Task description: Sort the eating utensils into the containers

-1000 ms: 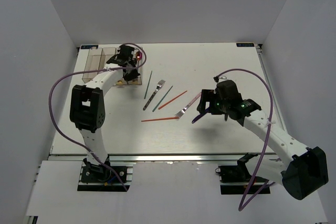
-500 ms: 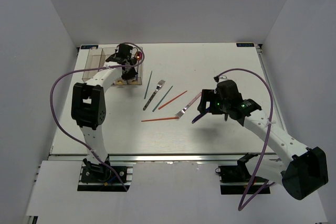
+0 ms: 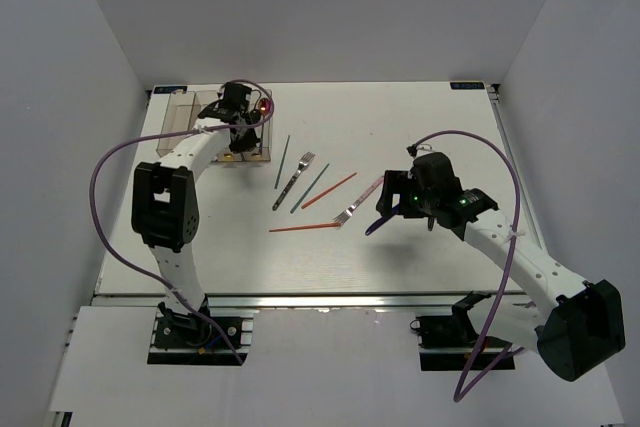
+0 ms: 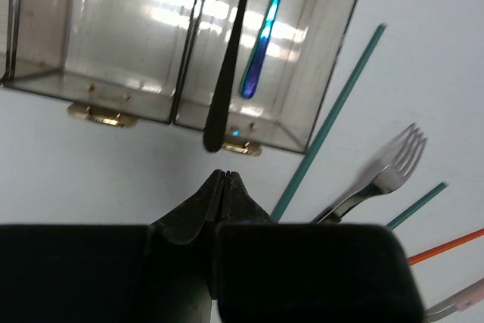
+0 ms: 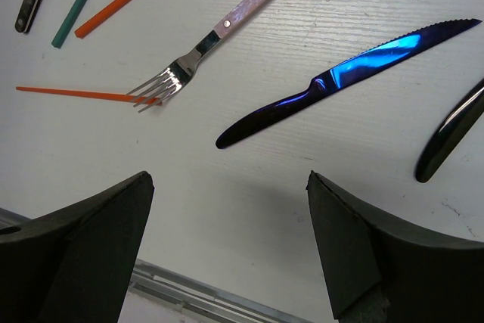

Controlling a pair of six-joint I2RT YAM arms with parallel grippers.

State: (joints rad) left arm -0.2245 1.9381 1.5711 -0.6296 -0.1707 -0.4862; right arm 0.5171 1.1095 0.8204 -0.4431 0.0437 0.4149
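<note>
The left claw [image 4: 224, 179] has its two fingers pressed together with nothing between them. It hangs just before the near end of the containers [image 4: 91, 73]. In the compartment at the end of the row lies a shiny blue piece [image 4: 263, 35]. A black utensil [image 4: 227, 66] lies along the dividing wall, but I cannot tell if it rests fully inside. On the bench [image 5: 363, 5] the right claw [image 5: 228, 187] has its fingers wide apart and holds nothing. It is above a dark blue knife [image 5: 333, 85] that lies flat. Near the knife is a fork with pink handle [image 5: 219, 32], and its tines touch a thin orange chopstick [image 5: 76, 94].
</note>
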